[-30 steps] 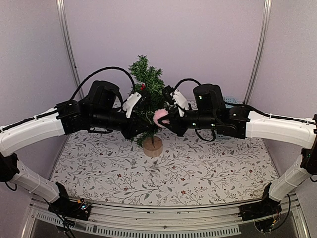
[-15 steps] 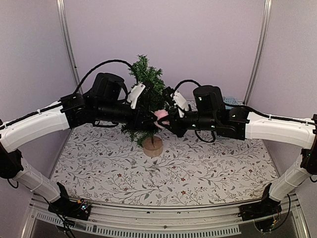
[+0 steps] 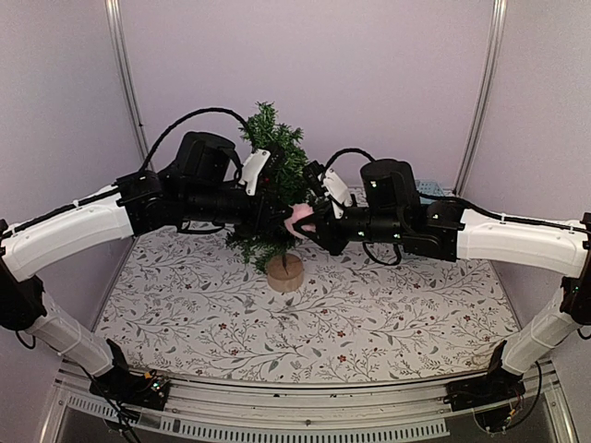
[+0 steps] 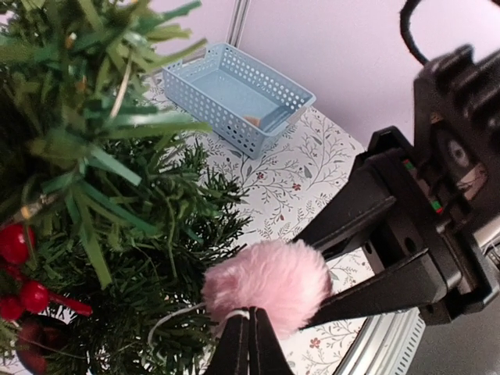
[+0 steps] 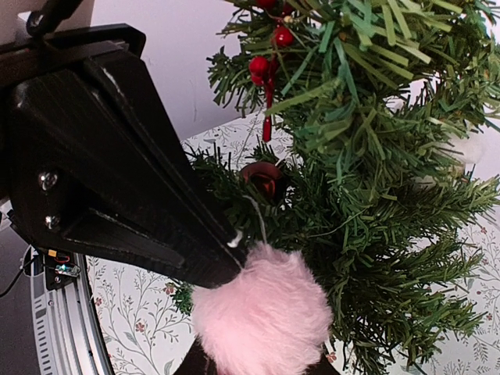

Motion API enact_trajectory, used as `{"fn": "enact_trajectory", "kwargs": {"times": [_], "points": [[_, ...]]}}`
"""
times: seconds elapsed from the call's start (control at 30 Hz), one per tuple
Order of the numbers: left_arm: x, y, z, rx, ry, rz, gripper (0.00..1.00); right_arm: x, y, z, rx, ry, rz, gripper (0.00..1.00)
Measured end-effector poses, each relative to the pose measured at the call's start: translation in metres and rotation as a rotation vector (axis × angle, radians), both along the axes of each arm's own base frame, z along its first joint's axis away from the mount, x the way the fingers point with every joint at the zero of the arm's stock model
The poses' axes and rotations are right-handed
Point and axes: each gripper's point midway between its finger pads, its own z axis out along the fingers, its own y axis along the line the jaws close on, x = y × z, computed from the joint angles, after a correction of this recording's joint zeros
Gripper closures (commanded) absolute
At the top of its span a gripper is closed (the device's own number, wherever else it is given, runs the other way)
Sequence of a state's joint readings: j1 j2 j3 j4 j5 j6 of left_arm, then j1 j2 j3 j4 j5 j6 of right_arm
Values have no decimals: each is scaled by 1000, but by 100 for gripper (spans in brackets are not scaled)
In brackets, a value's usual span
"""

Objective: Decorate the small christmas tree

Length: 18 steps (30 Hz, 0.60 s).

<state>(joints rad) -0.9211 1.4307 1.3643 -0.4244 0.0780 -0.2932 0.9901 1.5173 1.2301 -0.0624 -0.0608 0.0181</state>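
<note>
The small christmas tree stands on its pale wooden stump at the back middle of the table. A fluffy pink pom-pom with a white string loop hangs in front of its right-hand branches. My right gripper is shut on the pom-pom, whose fluff fills the gap between its fingers. My left gripper reaches across in front of the branches, and its shut tips pinch the white string just beside the pom-pom. Red berries and a dark red bauble hang in the tree.
A pale blue perforated basket sits at the back right behind the right arm, with something small and orange in it. The floral tablecloth covers the table. Metal frame posts stand at the back corners.
My left gripper has moved up a little, beside the pom-pom. My right gripper with the pom-pom has stayed in place.
</note>
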Motion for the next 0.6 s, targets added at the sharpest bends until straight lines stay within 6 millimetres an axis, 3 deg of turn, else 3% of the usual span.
{"fn": "enact_trajectory", "kwargs": {"times": [0.6], "points": [[12, 0, 15, -61, 36, 74, 100, 0, 0, 0, 2, -1, 0, 100]]}}
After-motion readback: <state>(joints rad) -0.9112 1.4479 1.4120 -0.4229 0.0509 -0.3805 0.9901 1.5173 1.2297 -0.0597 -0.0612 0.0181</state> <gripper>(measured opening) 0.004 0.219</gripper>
